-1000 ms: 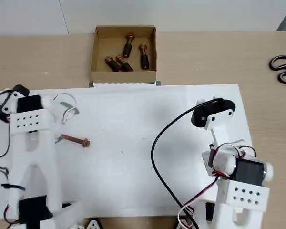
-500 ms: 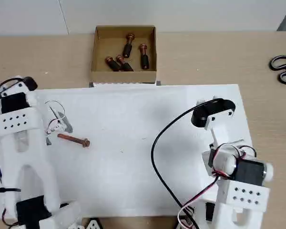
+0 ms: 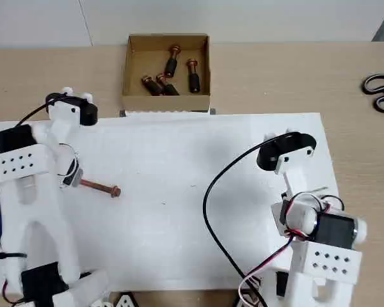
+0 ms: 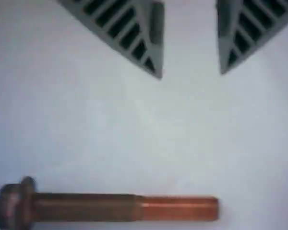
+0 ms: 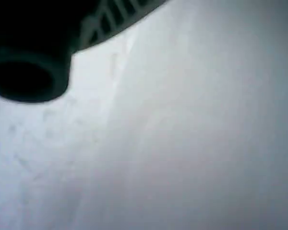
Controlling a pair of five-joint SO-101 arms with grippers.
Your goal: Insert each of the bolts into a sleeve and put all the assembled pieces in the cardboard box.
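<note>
A copper-coloured bolt (image 3: pixel 99 187) lies on the white sheet (image 3: pixel 179 224) at the left, its head toward the middle. My left gripper (image 3: pixel 70 177) hangs just beyond the bolt's threaded end. In the left wrist view it (image 4: pixel 189 69) is open, with nothing between its grey ribbed fingertips (image 4: pixel 151 60), and the bolt (image 4: pixel 110 207) lies a short way off them. The cardboard box (image 3: pixel 133 70) at the back holds several bolts in dark sleeves. My right gripper (image 5: pixel 62 57) is over the sheet's right side and seems shut on a black sleeve (image 5: pixel 24 79), seen end-on.
Scissors (image 3: pixel 381 93) lie on the wooden table at the far right. A black cable (image 3: pixel 211 211) loops from the right arm over the sheet. The sheet's middle is bare.
The left arm has swung its wrist round, and its gripper has come down and leftward to the bolt's threaded end. The bolt and the right arm have stayed put.
</note>
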